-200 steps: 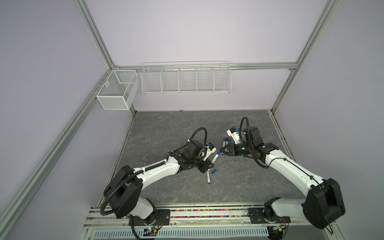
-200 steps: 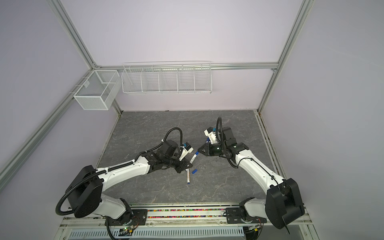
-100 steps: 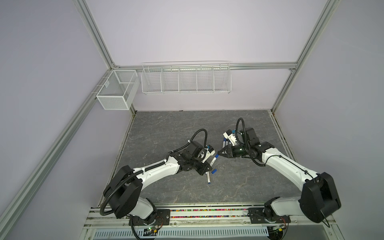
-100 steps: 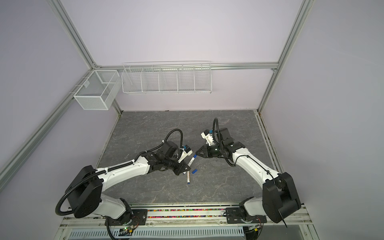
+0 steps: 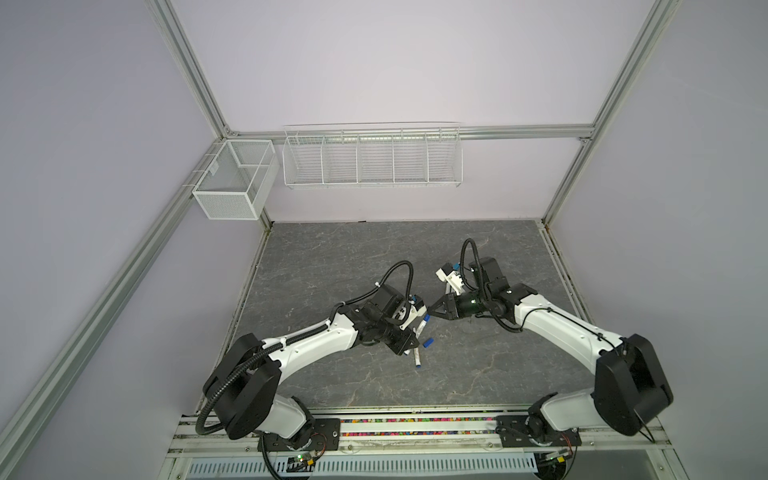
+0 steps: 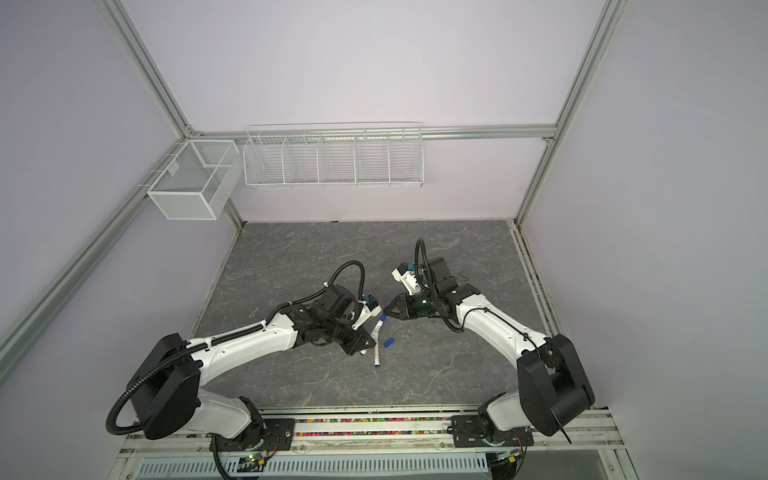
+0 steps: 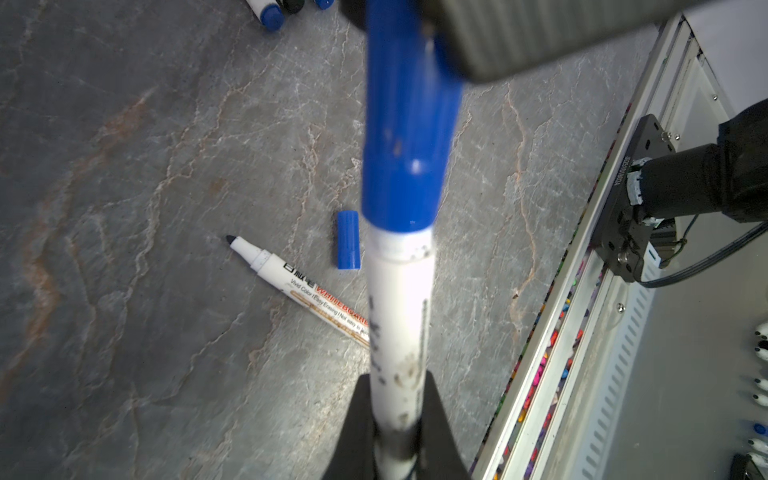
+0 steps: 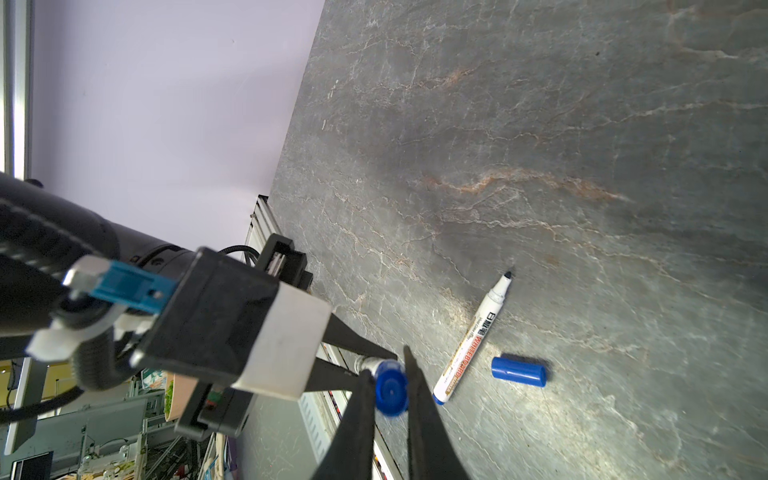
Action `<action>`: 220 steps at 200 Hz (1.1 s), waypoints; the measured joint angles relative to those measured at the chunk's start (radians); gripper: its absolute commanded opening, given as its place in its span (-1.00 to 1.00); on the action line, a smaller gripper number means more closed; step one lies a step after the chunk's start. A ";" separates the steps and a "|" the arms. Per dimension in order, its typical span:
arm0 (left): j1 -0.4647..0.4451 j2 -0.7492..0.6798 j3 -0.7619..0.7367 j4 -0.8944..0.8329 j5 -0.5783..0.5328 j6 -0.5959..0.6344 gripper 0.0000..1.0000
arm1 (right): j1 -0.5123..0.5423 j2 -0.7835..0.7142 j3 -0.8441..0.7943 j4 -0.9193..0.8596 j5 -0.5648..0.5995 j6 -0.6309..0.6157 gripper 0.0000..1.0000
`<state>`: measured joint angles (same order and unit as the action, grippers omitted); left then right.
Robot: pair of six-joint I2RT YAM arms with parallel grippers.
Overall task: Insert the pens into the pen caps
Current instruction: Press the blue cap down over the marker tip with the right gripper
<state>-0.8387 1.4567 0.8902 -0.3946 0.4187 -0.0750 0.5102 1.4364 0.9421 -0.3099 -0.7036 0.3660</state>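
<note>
My left gripper [image 7: 397,386] is shut on the lower barrel of a white pen [image 7: 399,324]. A blue pen cap [image 7: 409,145] sits over that pen's tip, and my right gripper [image 8: 387,365] is shut on this cap [image 8: 390,388]. In both top views the two grippers meet at mid-table, left gripper [image 5: 412,338] and right gripper [image 5: 432,313], with the held pen [image 6: 378,328] between them. On the table just below lie an uncapped pen [image 7: 299,286] [image 5: 417,359] with a black tip and a loose blue cap [image 7: 348,240] [image 5: 427,343].
Ends of more capped pens [image 7: 270,10] show at the edge of the left wrist view. A wire rack [image 5: 372,156] hangs on the back wall and a mesh box [image 5: 232,183] on the left wall. The front rail [image 5: 415,426] borders the grey table [image 5: 353,257].
My right gripper has moved left and nearer, keeping the blue cap on the tip of the pen in my left gripper. The left arm has barely moved.
</note>
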 measured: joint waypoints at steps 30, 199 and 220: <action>0.015 0.000 0.000 0.007 0.017 -0.017 -1.00 | 0.002 0.003 0.000 0.025 0.001 0.000 -0.71; 0.029 -0.116 -0.014 -0.002 0.128 0.026 -1.00 | 0.002 -0.086 -0.013 0.059 -0.133 -0.016 -0.73; 0.028 -0.116 -0.017 -0.002 0.120 0.027 -1.00 | 0.014 -0.080 0.008 0.023 -0.106 -0.043 -0.75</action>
<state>-0.8108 1.3407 0.8730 -0.3965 0.5385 -0.0479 0.5243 1.3563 0.9501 -0.2874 -0.8101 0.3225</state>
